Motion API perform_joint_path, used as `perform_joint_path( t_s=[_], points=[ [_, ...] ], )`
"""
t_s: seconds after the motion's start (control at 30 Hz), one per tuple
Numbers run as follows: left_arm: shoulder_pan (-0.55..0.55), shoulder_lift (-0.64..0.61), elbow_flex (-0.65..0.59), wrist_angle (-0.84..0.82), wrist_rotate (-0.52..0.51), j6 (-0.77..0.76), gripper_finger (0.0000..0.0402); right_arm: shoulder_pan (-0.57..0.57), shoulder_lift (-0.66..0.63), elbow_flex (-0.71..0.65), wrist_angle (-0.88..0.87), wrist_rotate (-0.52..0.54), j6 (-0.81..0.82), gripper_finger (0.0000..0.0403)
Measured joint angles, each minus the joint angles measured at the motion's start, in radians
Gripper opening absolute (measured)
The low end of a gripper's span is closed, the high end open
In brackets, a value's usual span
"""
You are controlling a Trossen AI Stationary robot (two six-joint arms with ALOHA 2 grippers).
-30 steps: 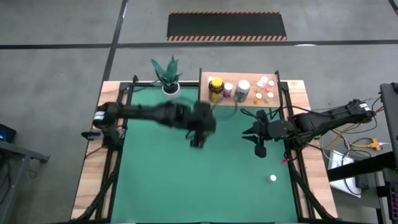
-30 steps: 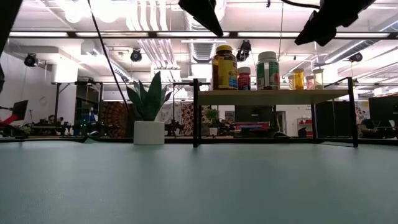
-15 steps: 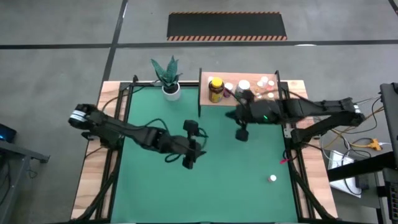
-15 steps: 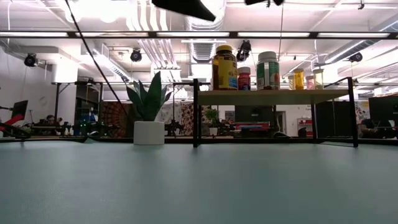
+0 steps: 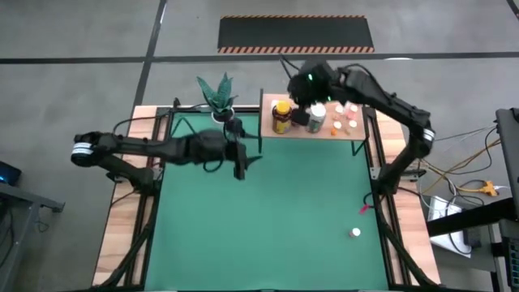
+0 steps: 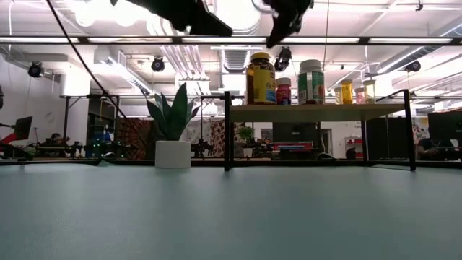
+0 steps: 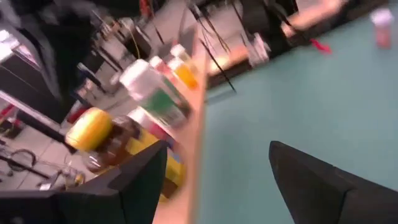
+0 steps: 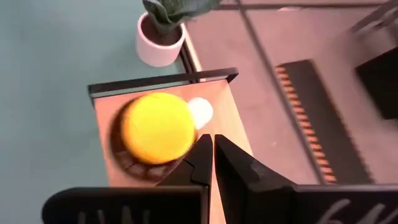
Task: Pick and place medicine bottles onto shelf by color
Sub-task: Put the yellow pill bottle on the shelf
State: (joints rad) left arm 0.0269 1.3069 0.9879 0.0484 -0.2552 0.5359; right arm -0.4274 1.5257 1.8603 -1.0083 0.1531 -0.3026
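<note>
1. Task looked mostly done: nearly all the medicine bottles were already up on the shelf (image 5: 268, 101) at the far side of the table (image 5: 268, 219). The amber bottle with the yellow cap (image 5: 281, 114) stood at the shelf's left end, a small red-labelled bottle (image 6: 284, 91) and a bigger green-labelled one (image 6: 311, 81) next to it, and a cluster of little white-capped ones (image 5: 347, 118) toward the right end.
2. What seemed left: one stray white-capped bottle (image 5: 355, 233) standing on the green mat, near-right corner, well apart from both arms and the shelf. That one's my guess for the next pick.
3. The right gripper (image 8: 212, 163) hung above the shelf's left end, over the amber bottle and a small white cap (image 8: 200, 112) beside it. Its fingers were pressed together with nothing between them, clear above the caps.
4. The left gripper (image 5: 240, 162) hovered over the far-left part of the mat, just left of the shelf and near the potted plant (image 5: 219, 99). Its fingers (image 7: 314, 180) were spread wide and empty, with the shelf's bottles ahead of them but not between them.
5. So neither arm was anywhere near that last bottle; one of them would have to cross most of the table to reach it.
</note>
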Motion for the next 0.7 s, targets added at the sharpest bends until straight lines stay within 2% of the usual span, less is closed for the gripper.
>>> perform_joint_path(
  t_s=[0.13, 0.23, 0.4, 0.7],
  points=[
    [0.127, 0.007, -0.022, 0.1, 0.156, -0.003, 0.0243, -0.122, 0.075, 0.062, -0.037, -0.138, -0.036, 0.0008],
    [0.186, 0.032, -0.044, 0.209, 0.225, -0.022, 0.0225, -0.182, 0.121, 0.103, -0.065, -0.219, -0.058, 0.0008],
    [0.225, 0.092, -0.04, 0.292, 0.23, -0.031, 0.0186, -0.222, 0.161, 0.119, -0.095, -0.328, -0.079, 0.0008],
    [0.232, 0.197, -0.021, 0.394, 0.235, -0.031, 0.0103, -0.217, 0.158, 0.088, -0.109, -0.378, -0.087, 0.0008]
  ],
)
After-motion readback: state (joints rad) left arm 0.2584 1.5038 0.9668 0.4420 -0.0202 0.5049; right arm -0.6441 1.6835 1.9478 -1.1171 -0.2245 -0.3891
